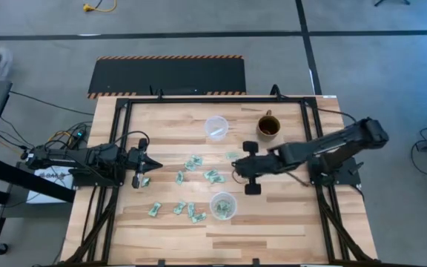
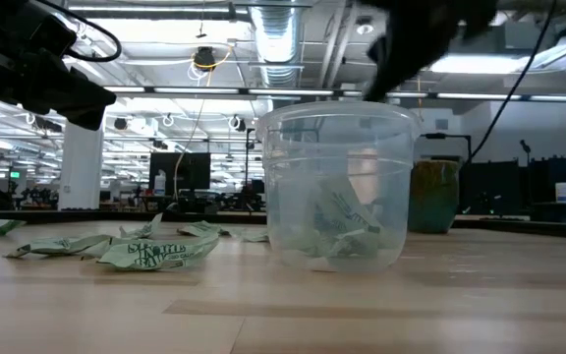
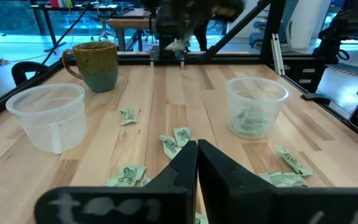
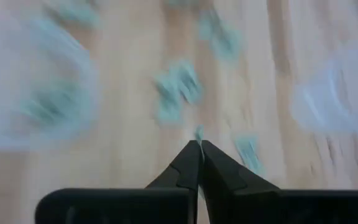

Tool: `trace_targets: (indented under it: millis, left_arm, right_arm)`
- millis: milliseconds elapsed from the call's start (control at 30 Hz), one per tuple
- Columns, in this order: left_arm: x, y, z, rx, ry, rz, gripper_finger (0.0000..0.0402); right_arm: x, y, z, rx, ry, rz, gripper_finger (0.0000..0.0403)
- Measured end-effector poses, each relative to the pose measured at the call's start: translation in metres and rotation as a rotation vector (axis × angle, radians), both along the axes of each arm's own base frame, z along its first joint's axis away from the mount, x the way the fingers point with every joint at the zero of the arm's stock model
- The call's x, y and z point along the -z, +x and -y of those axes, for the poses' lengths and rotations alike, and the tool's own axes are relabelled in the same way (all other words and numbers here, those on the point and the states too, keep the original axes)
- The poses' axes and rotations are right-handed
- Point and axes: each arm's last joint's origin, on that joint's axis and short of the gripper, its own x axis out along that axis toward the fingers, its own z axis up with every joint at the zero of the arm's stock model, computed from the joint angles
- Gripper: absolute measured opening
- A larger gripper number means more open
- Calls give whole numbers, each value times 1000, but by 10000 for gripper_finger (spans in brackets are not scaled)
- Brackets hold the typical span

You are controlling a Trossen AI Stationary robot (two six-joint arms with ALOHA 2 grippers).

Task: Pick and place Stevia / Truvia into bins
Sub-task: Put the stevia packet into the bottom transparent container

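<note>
While the left gripper (image 1: 154,164) rests shut near the table's (image 1: 288,230) 9 o'clock edge, the right gripper (image 1: 236,167) hangs just right of centre, fingers pinched together. In the right wrist view a sliver of green shows at the closed tips, maybe a packet corner; can't tell for sure, too blurred. Stevia packets (image 1: 193,162) lie scattered from centre toward 7 o'clock, nearest ones just at 9 o'clock of the right gripper, one more just beside the left gripper's tip. Near cup (image 1: 223,205) sits at 6 o'clock of the right gripper w/ a few packets inside. Far cup (image 1: 216,127) stands toward 12 o'clock; a white strip visible in it. Brown mug (image 1: 268,127) at approx. 1 o'clock, well apart from the packets.
</note>
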Motion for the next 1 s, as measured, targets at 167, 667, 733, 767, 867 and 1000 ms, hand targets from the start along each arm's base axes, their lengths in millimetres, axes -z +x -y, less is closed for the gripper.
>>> trace_targets:
  millis: [167,667,733,767,867,1000]
  left_arm:
    - [0,0,0,0,0,0,0]
    - [0,0,0,0,0,-1,0]
    - [0,0,0,0,0,0,0]
    - [0,0,0,0,0,0,0]
    - [0,0,0,0,0,0,0]
    - [0,0,0,0,0,0,0]
  right_arm:
    - [-28,1,-28,-207,208,217,2]
    - [31,40,-50,-349,327,108,3]
    - [36,42,-51,-351,335,97,3]
    - [38,42,-52,-354,336,90,3]
    - [37,43,-54,-368,332,102,4]
    - [35,42,-54,-385,343,110,16]
